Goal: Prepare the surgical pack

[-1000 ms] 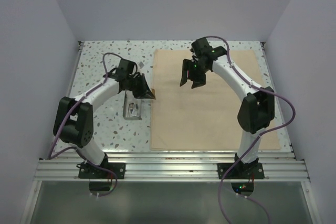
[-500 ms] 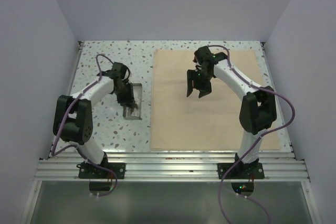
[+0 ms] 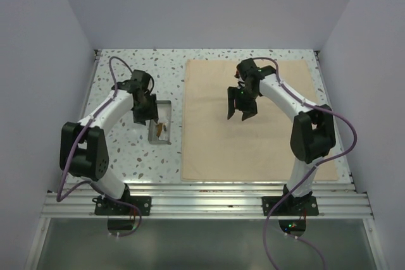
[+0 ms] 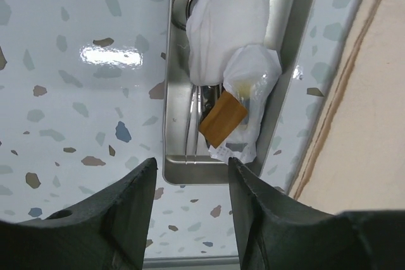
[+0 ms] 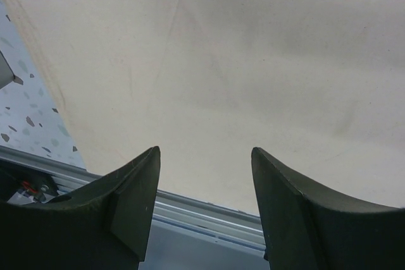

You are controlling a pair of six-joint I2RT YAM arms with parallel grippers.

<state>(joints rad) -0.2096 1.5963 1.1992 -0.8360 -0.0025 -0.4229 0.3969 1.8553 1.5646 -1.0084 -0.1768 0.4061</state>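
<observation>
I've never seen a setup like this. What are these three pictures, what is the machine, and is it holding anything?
Two robot arms are bolted at the near edge of a speckled table. The wide picture looks down from above and behind them. The other two come from a camera on each wrist, so the dark shapes at the bottom are that arm's own fingers. A tan cloth sheet lies flat on the right. Beside it, a small metal tray holds white gauze, a white packet, scissors and thin forceps. The left tool hovers open above the tray and the right tool hangs open over the cloth. Neither holds anything.
</observation>
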